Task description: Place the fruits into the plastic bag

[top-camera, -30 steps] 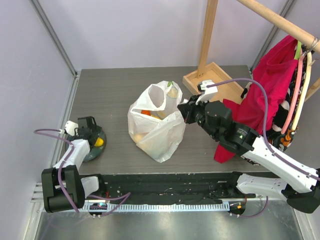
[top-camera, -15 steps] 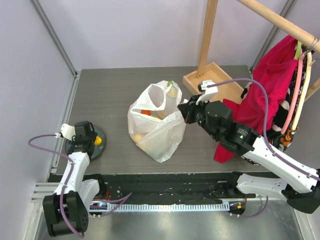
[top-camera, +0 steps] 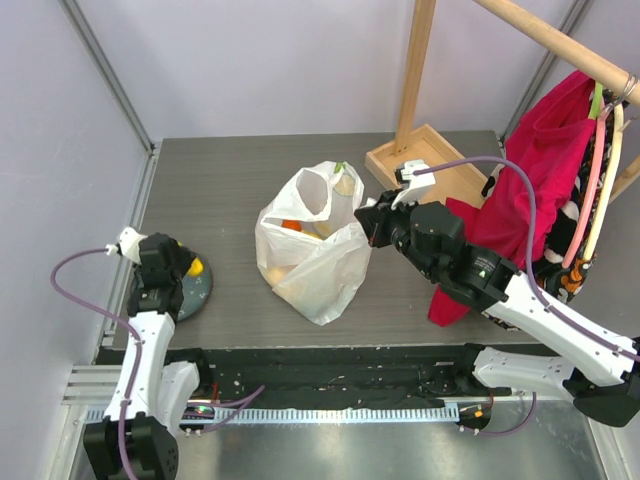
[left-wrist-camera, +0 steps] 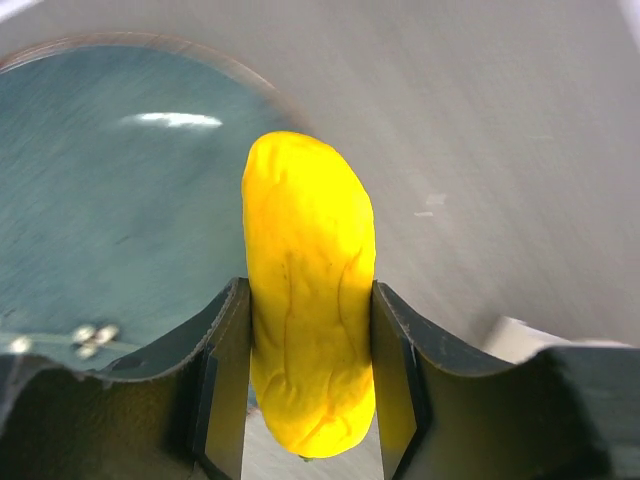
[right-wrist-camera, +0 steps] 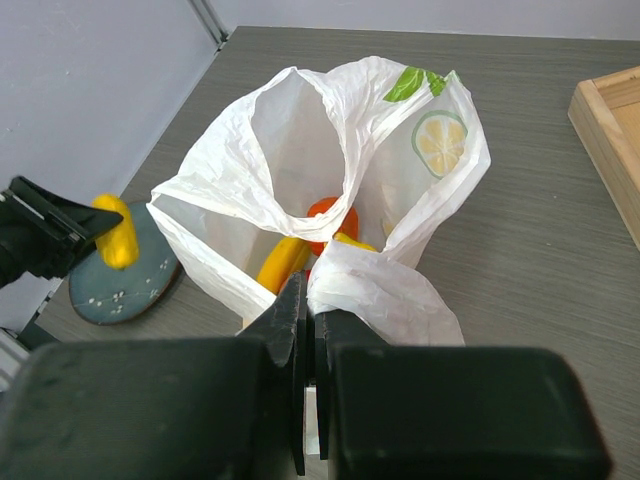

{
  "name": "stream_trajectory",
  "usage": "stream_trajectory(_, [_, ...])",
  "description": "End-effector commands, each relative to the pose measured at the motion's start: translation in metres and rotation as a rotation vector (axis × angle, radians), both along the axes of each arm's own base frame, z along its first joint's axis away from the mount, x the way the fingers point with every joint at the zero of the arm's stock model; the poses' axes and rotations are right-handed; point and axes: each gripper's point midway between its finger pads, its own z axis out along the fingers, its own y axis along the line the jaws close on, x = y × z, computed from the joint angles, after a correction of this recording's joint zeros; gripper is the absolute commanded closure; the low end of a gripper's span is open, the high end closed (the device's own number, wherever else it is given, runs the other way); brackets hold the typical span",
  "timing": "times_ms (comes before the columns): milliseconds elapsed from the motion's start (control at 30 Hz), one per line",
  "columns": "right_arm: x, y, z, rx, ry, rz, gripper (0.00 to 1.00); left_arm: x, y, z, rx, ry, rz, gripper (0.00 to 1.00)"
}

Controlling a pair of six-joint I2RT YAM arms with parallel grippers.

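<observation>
Your left hand (left-wrist-camera: 310,385) is clamping a long yellow toy banana (left-wrist-camera: 308,240) between its two fingers (left-wrist-camera: 225,380). They are closed in against the fruit's sides, and its far end is sticking out past the fingertips. Just beyond that hand a round grey-blue plate (left-wrist-camera: 110,190) is lying on the grey counter (left-wrist-camera: 500,130). The banana's free end is showing over the plate's rim, though you cannot tell whether it is touching the plate. From above, this hand (top-camera: 165,268) is sitting at the plate's (top-camera: 198,293) left edge.

Your right hand (right-wrist-camera: 307,300) is pinching a fold of the thin white translucent plastic bag (right-wrist-camera: 300,130) printed with lemon slices and green leaves. Its fingers are pressing almost together, with only the film between them. Ahead of this hand the bag's mouth is gaping open. Inside, just past the fingertips, a red-orange round toy fruit (right-wrist-camera: 325,215) and a yellow curved toy fruit (right-wrist-camera: 283,262) are lying low in the bag. Farther out to this hand's left, beyond the bag, the banana (right-wrist-camera: 118,240) is hanging over the plate (right-wrist-camera: 125,285), well apart from the bag. To this hand's right a shallow wooden tray (right-wrist-camera: 612,130) is resting on the counter. From above, the right hand (top-camera: 372,222) is gripping the bag (top-camera: 310,270) at its right side, and a red cloth (top-camera: 545,165) is hanging behind that arm.
</observation>
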Motion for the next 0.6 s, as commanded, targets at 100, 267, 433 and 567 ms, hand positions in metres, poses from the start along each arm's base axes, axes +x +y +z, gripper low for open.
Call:
stream_trajectory(100, [0.004, 0.01, 0.015, 0.06, -0.02, 0.015, 0.99, 0.043, -0.077, 0.151, 0.095, -0.356, -0.369, 0.89])
stream_trajectory(267, [0.003, 0.013, 0.017, 0.079, -0.014, 0.027, 0.99, 0.045, -0.184, 0.234, 0.131, -0.566, -0.807, 0.84])
stream_trajectory(433, [0.001, 0.012, 0.019, 0.093, -0.011, 0.026, 0.99, 0.028, -0.275, 0.267, 0.181, -0.674, -1.132, 0.8])
stream_trajectory(567, [0.001, 0.01, 0.022, 0.102, -0.014, 0.018, 0.99, 0.016, -0.332, 0.257, 0.22, -0.67, -1.304, 0.77])
